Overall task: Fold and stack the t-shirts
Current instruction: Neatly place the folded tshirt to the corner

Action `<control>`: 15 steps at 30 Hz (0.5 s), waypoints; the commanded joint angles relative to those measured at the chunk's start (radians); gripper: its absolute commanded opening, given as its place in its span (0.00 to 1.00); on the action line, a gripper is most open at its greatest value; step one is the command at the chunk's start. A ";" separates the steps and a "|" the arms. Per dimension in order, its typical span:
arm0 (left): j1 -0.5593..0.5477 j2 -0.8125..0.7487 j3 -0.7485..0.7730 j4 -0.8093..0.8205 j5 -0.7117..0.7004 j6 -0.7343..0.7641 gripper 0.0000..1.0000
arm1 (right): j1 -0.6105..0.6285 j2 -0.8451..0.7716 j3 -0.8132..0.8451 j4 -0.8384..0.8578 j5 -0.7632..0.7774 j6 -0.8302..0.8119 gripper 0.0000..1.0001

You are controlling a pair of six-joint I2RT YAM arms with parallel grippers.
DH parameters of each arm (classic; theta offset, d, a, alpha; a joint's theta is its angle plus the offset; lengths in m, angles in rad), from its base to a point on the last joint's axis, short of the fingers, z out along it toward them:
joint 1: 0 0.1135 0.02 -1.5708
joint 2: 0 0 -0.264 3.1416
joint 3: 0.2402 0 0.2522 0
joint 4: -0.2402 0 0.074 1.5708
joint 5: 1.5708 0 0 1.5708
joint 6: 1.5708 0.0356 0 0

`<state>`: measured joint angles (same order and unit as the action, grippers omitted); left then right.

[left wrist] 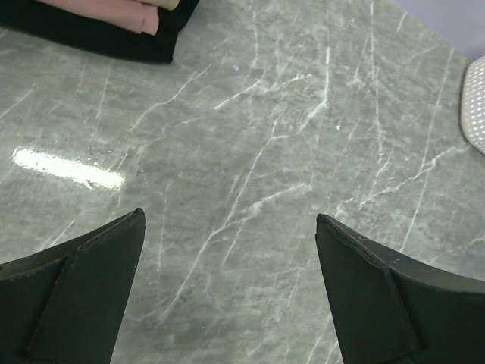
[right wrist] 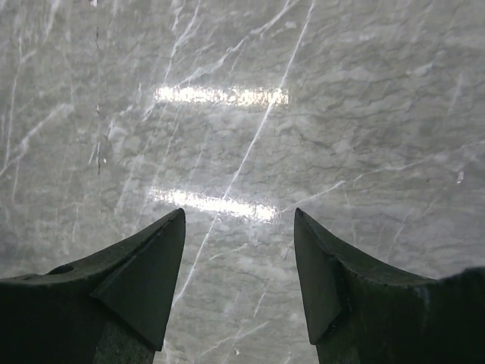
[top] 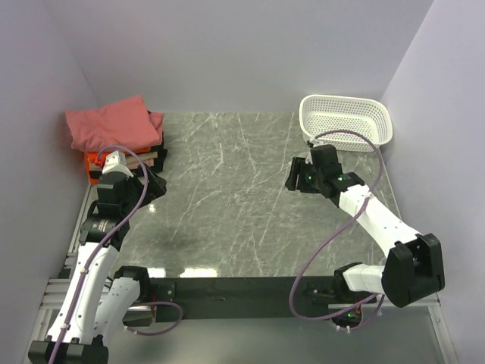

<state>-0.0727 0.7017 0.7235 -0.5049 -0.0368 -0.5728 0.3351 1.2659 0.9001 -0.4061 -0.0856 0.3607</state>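
Observation:
A folded dusty-red t-shirt (top: 114, 123) lies on top of a stack at the far left corner. Under it show an orange shirt (top: 93, 160), a beige one (top: 148, 157) and a black one (top: 161, 149). The left wrist view shows the stack's corner: black cloth (left wrist: 106, 38) under salmon folds (left wrist: 114, 14). My left gripper (top: 157, 185) (left wrist: 229, 220) is open and empty, just right of and in front of the stack, over bare marble. My right gripper (top: 292, 174) (right wrist: 239, 216) is open and empty over the marble at mid-right.
A white perforated basket (top: 346, 119) stands at the far right corner; its edge shows in the left wrist view (left wrist: 476, 102). The grey marble tabletop (top: 227, 212) is walled at the back and both sides. Cables loop over both arms.

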 commanded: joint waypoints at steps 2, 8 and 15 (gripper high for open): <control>-0.007 -0.018 0.014 0.066 0.020 -0.022 0.99 | -0.019 -0.056 -0.003 0.021 0.026 -0.016 0.66; -0.009 -0.030 0.005 0.091 0.029 -0.016 0.99 | -0.024 -0.098 -0.015 0.004 0.043 -0.014 0.66; -0.010 -0.024 0.013 0.086 0.028 -0.012 0.99 | -0.024 -0.134 -0.026 -0.010 0.056 -0.014 0.66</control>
<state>-0.0784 0.6849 0.7235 -0.4637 -0.0227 -0.5873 0.3199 1.1683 0.8799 -0.4133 -0.0525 0.3576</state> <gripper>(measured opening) 0.994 0.661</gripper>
